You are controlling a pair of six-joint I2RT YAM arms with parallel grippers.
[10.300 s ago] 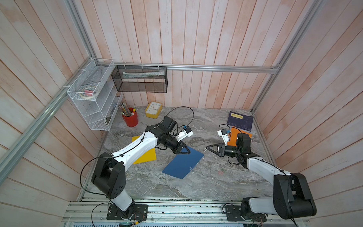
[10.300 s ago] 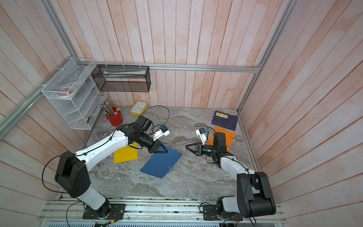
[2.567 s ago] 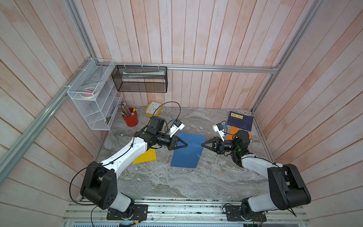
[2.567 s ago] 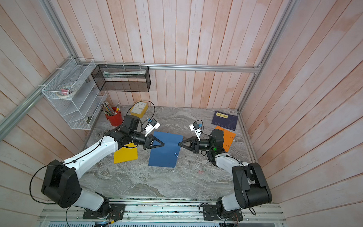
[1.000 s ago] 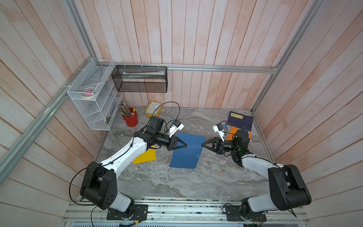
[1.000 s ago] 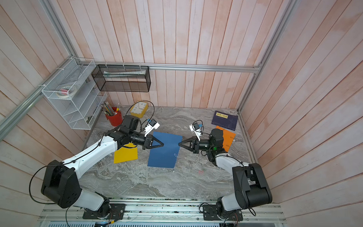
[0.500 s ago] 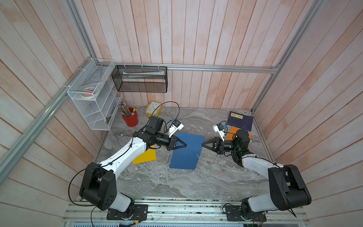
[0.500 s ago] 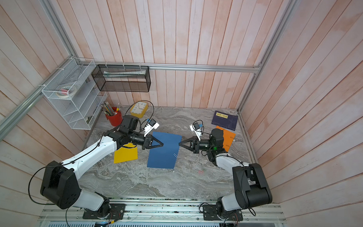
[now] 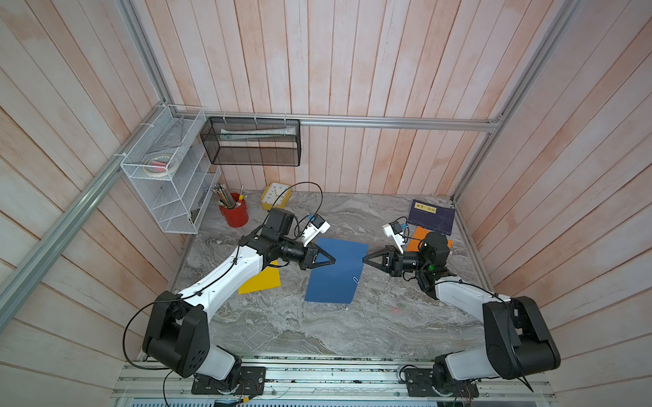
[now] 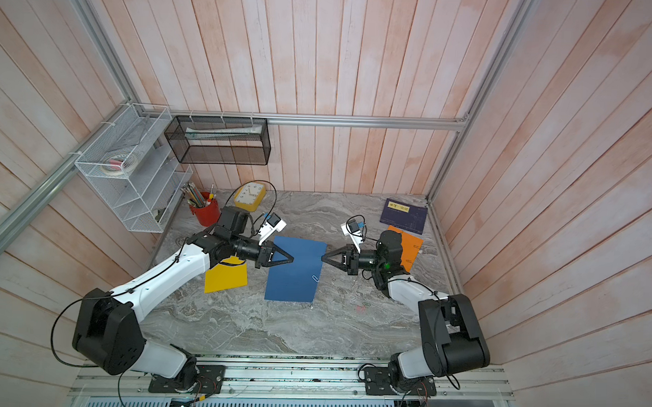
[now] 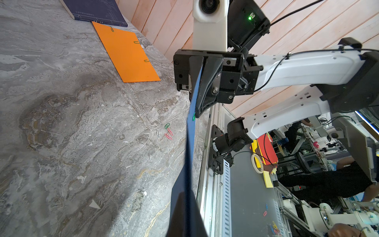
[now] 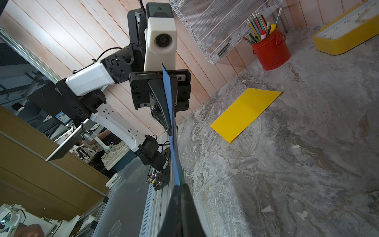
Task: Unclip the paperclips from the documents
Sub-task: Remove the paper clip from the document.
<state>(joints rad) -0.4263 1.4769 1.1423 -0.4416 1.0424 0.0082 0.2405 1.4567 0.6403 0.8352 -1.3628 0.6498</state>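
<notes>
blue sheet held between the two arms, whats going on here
The robot is unclipping coloured sheets. The left gripper is shut on one edge of the blue sheet, holding it up, while the right gripper is shut on a green paperclip at the opposite edge. A silver paperclip is still on that sheet. The orange sheet carries three green clips; the yellow sheet shows none. A few loose clips lie on the table.
</notes>
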